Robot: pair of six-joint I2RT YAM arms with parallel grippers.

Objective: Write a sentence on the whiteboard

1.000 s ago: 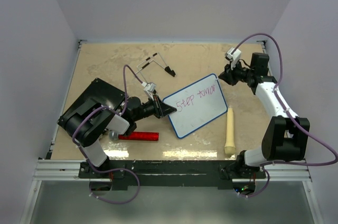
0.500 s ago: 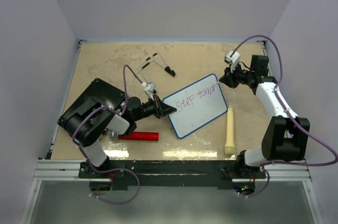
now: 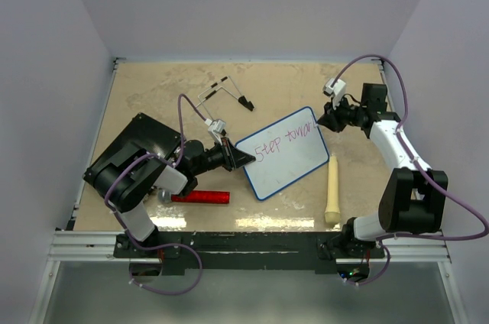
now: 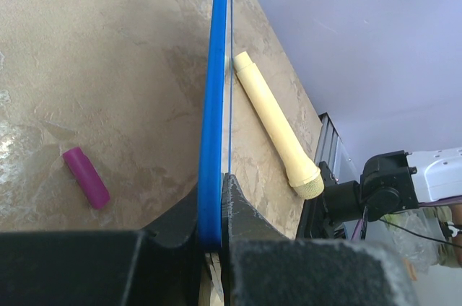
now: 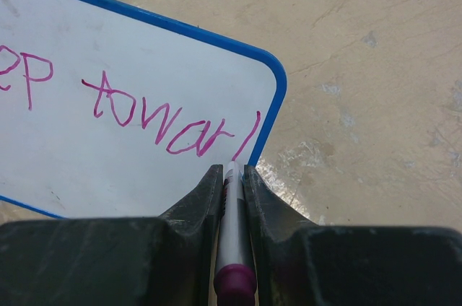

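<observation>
The whiteboard [image 3: 284, 154] lies tilted in the middle of the table, with a blue rim. My left gripper [image 3: 246, 159] is shut on its left edge; the left wrist view shows the blue rim [image 4: 212, 104] edge-on between the jaws. The sentence [image 5: 155, 115] reads "Step towar" plus one fresh stroke, in purple-pink. My right gripper [image 3: 324, 120] is shut on a white marker [image 5: 232, 241] with a purple end. The marker tip touches the board near its right corner [image 5: 273, 75], at the foot of the last stroke.
A cream cylindrical handle [image 3: 332, 190] lies right of the board. A thick red cylinder [image 3: 202, 197] lies at the front left, a purple cap [image 4: 86, 177] beside the board. A black slab [image 3: 134, 148] is at the left. Glasses [image 3: 225, 93] lie at the back.
My right gripper has shifted slightly toward the front and left along the board's right corner, drawing a stroke after "towar". The left arm and the board have not moved.
</observation>
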